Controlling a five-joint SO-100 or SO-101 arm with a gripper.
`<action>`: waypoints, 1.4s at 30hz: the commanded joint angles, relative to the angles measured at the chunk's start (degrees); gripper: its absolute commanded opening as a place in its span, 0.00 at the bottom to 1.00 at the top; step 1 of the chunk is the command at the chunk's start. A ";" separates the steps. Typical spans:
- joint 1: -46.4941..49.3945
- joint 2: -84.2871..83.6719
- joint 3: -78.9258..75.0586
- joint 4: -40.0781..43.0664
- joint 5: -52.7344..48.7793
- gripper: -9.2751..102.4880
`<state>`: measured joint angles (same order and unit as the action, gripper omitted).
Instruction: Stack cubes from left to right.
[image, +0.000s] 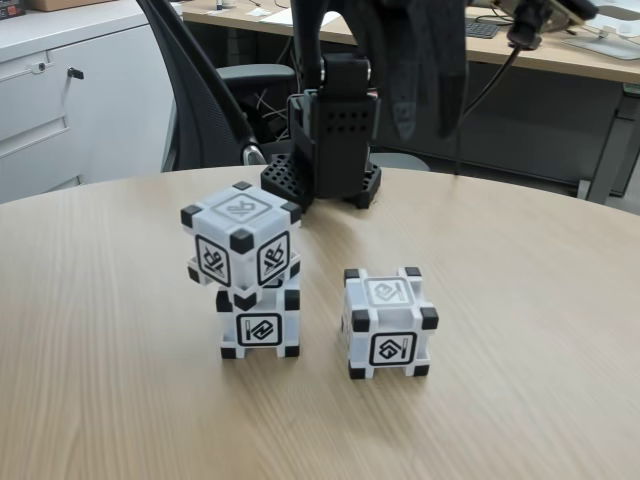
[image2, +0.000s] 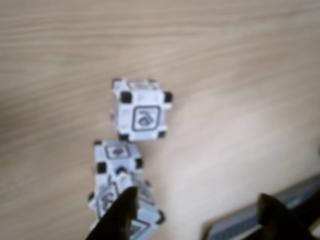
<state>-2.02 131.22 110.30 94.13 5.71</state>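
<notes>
The arm (image: 415, 60) is showing matte black plastic throughout. Its base (image: 335, 150) is sitting as a boxy block with rows of small holes, flanked by perforated feet. A black cable (image: 490, 75) is hanging beside it. Dark fingertips (image2: 120, 220) are appearing blurred in the wrist view.

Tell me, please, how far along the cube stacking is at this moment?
Done: one cube, the top cube, sits twisted on the bottom cube in the fixed view. In hand: nothing; in the wrist view the gripper hangs open above the table. Left: the single cube stands alone beside the stack, not yet added.
</notes>
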 joint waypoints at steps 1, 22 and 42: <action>0.79 1.05 0.70 -0.62 -0.35 0.40; 0.97 -24.52 2.55 -0.70 4.13 0.51; 1.14 -27.51 3.25 -9.40 6.50 0.51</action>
<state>-1.58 103.71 113.91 85.43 12.22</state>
